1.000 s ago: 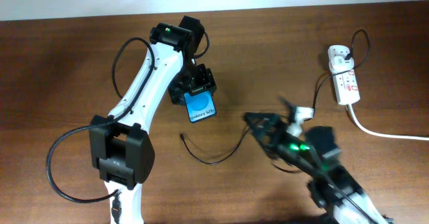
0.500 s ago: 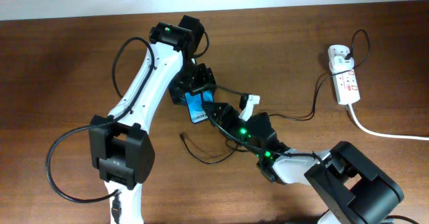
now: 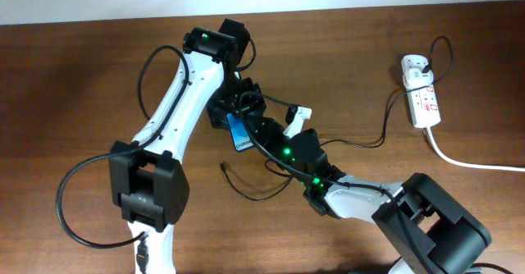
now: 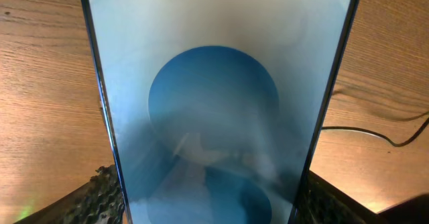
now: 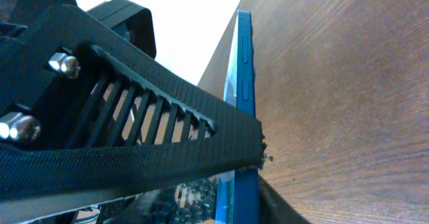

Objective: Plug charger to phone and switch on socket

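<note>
Phone (image 3: 239, 134): mid-bench, light-blue screen with a darker blue circle facing up, one short end clenched in the jaws of the left gripper (image 3: 237, 112). In the left wrist view it fills the frame between two dark pads (image 4: 100, 197). Right gripper (image 3: 258, 126): close against the phone's free end. Its wrist view shows one ribbed black finger (image 5: 134, 110) crossing the phone's side edge and hiding the lower part, but these jaws are partly open. Charger (image 3: 254, 198): its connector tip (image 3: 224, 167) lies loose on the wooden bench (image 3: 82, 85) just below the phone, apart from both grippers. The cable loops, passes under the right arm (image 3: 353, 196), which hides its middle stretch, then climbs to the white plug adapter (image 3: 413, 63). Socket (image 3: 422, 100): far right, carrying that adapter. A thick white cord (image 3: 467, 162) trails off to the right.
</note>
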Robot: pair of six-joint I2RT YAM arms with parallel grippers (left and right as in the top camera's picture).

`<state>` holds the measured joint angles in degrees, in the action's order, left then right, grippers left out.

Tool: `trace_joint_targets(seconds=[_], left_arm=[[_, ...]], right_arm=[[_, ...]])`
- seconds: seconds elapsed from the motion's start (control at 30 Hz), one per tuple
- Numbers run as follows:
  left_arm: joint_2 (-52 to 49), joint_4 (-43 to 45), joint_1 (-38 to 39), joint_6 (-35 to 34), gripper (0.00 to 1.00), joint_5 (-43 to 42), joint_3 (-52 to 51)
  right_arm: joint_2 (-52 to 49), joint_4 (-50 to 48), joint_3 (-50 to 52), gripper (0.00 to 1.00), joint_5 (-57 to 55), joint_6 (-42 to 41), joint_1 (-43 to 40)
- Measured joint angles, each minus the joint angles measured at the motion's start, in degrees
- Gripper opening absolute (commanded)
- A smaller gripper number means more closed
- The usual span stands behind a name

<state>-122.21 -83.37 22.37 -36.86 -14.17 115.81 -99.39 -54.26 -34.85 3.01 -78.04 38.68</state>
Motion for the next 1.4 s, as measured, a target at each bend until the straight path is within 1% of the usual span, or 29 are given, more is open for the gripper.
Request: trace_joint_targets(seconds=[0.07, 0.13, 0.27, 0.3, 0.33, 0.4, 0.63, 0.7, 0.8, 0.83, 0.9, 0.93, 1.0, 1.03, 1.07, 1.13, 1.17, 1.2, 1.23, 1.3, 1.33, 1.4], left_arm=[[0.00, 0.00, 0.00, -0.02, 0.65, -0.31, 0.00], [0.00, 0.00, 0.00, -0.02, 0.69, -0.59, 0.02], [0.00, -0.13, 0.00, -0.02, 0.73, -0.46, 0.09], [0.00, -0.20, 0.00, -0.04, 0.80, -0.39, 0.09], [0.00, -0.22, 0.00, -0.04, 0.91, -0.37, 0.09], [0.00, -0.22, 0.00, -0.48, 0.99, -0.11, 0.09], [0.00, -0.31, -0.37, 0.28, 0.99, -1.01, 0.81], [0.11, -0.24, -2.64, 2.78, 0.99, -1.18, 3.43], [3.45, 0.50, -11.04, 6.19, 0.99, -3.56, 4.96], [5.57, 0.66, -15.43, 7.87, 1.00, -6.36, 4.96], [10.71, -0.02, -26.56, 12.81, 0.97, -13.53, 5.81], [13.33, -2.54, -32.26, 16.65, 0.96, -18.32, 6.25], [16.06, -7.72, -38.93, 22.82, 0.93, -24.35, 6.38], [17.22, -10.36, -42.21, 27.61, 0.93, -29.16, 5.75], [18.12, -10.99, -44.22, 32.06, 0.93, -33.79, 4.28], [20.26, -10.14, -46.58, 41.99, 0.94, -45.44, -5.35], [20.85, -8.33, -46.90, 44.54, 0.93, -49.62, -10.27], [21.18, -5.22, -47.04, 46.90, 0.95, -54.18, -16.79], [21.29, 0.39, -46.80, 49.18, 0.94, -59.80, -25.49], [20.57, 8.50, -44.98, 50.03, 0.93, -67.21, -40.22], [20.24, 10.95, -43.85, 50.14, 0.93, -69.16, -45.35], [20.20, 11.96, -42.16, 50.16, 0.89, -71.65, -51.45]], right_arm=[[0.00, 0.37, 0.02, 0.20, -0.42, -1.64, 0.00], [-0.11, 0.61, 0.02, 0.13, -0.63, -2.71, 0.00], [-0.22, 1.16, 0.02, 0.08, -0.63, -6.03, 0.00], [-0.22, 1.16, 0.02, 0.07, -0.63, -6.10, 0.00], [-0.22, 1.18, 0.02, 0.06, -0.61, -6.01, 0.00], [-0.22, 1.14, 0.02, 0.04, -0.66, -6.23, 0.00], [-0.22, -1.07, 0.02, 0.04, -1.25, -9.18, -0.33], [-0.22, -1.33, 0.02, 0.04, -0.17, -11.17, -1.60], [-0.22, -4.52, 0.02, 0.04, 3.89, -13.18, -4.98], [-0.22, -6.03, 0.00, 0.04, 6.40, -13.51, -6.73], [-0.22, -6.67, 0.00, 0.04, 10.60, -13.84, -9.16], [-0.22, -6.67, 0.00, 0.04, 13.70, -13.92, -10.64], [-0.22, -6.64, 0.00, 0.04, 16.70, -14.27, -11.91], [-0.22, -6.64, 0.00, 0.04, 18.25, -14.43, -12.35], [-0.22, -6.69, -0.02, 0.04, 19.30, -14.53, -12.39], [-0.22, -6.69, -0.04, 0.04, 20.76, -15.23, -12.39], [-0.22, -6.71, -0.02, 0.04, 21.33, -15.96, -12.39], [-0.22, -6.71, -0.04, 0.04, 21.97, -17.20, -12.39], [-0.22, -6.75, -0.04, 0.04, 22.64, -18.60, -12.39], [-0.24, -6.99, -0.02, 0.04, 24.24, -22.47, -12.39], [-0.24, -7.45, -0.02, 0.04, 24.94, -24.28, -12.28], [-0.24, -8.66, -0.04, 0.04, 25.24, -26.34, -11.21]])
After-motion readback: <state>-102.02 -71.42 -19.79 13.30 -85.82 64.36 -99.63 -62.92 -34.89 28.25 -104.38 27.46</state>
